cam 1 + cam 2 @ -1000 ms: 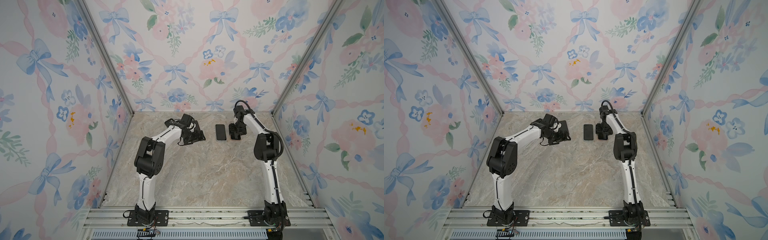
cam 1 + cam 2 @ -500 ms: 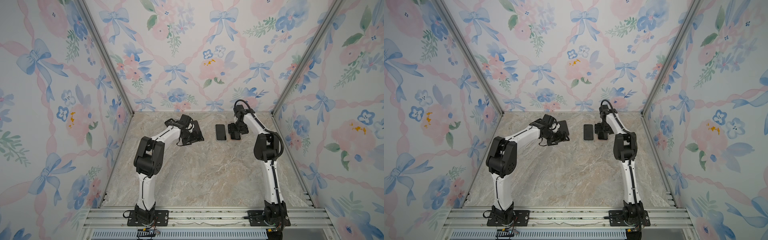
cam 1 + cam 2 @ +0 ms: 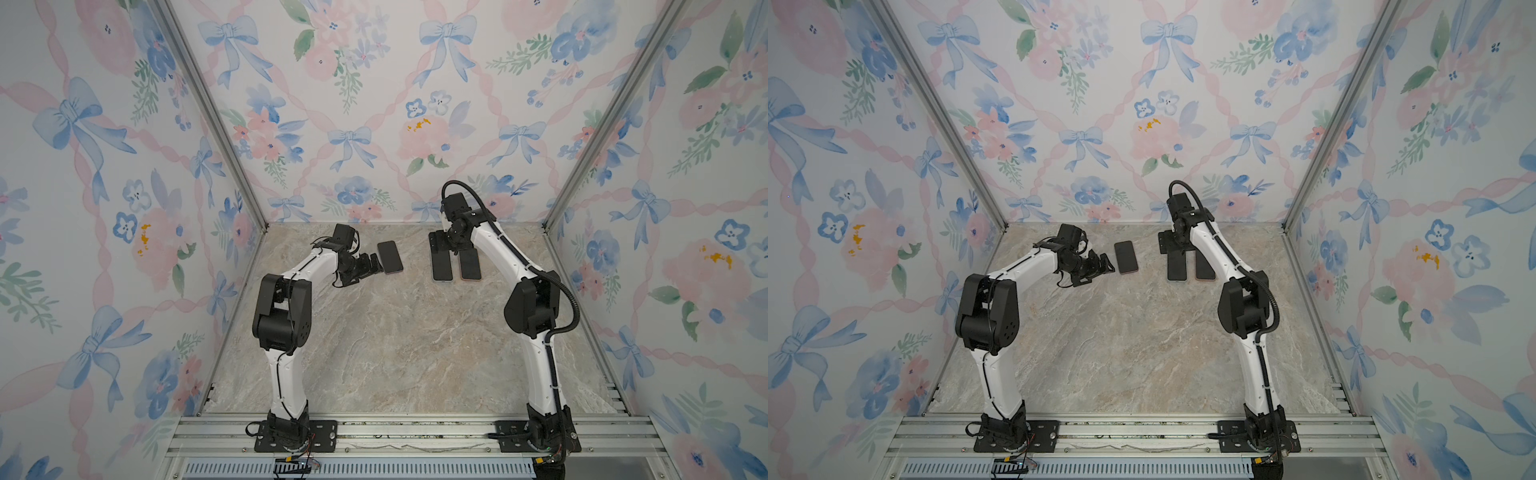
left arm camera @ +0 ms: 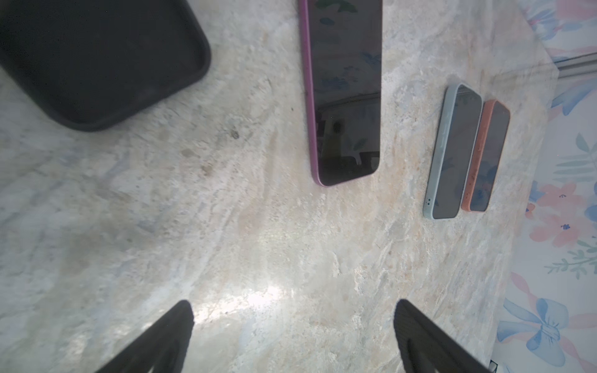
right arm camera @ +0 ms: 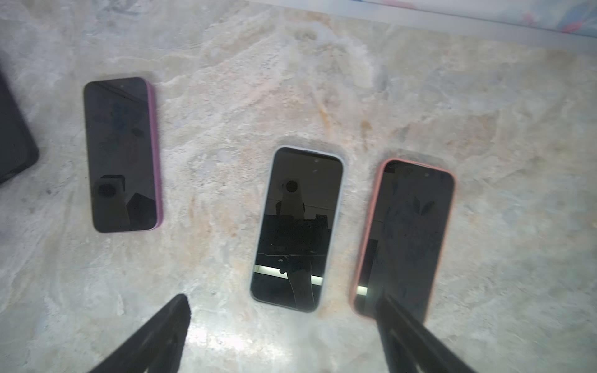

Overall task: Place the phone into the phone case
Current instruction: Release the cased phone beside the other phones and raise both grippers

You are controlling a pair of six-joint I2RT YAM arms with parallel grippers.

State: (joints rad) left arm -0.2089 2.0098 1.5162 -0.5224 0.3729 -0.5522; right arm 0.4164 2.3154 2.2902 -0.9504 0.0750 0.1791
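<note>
The marble counter [image 3: 395,340] fills the floor of the flowered booth, and both arms lean out over its far end. In both top views the left arm [image 3: 286,307] bends in from the left, and the right arm [image 3: 532,307] reaches up along the right side.

Under the left arm's wrist camera lies a black phone case [image 4: 97,58], flat on the stone, seemingly hollow side up. In the top views I cannot pick it out from the arm's dark wrist. Near it, not touching, the purple-edged phone [image 3: 390,257] lies flat, screen up, outside the case. Well to the right, two more phones lie side by side, with a clear gap between them. One wears a pale grey-green case [image 3: 441,268] and one an orange case [image 3: 471,266]. All three screens are dark and mirror only the room and the cameras.

The left tool [image 4: 292,306] hangs with its fingers spread wide over bare stone, gripping nothing, its tips just beside the purple-edged phone's left edge in a top view [image 3: 376,262].

The right tool [image 5: 282,298] is spread wide too, empty, over the far ends of the cased pair. From its wrist camera one finger [image 5: 397,319] crosses the orange case's corner; I cannot tell whether it touches.
</note>
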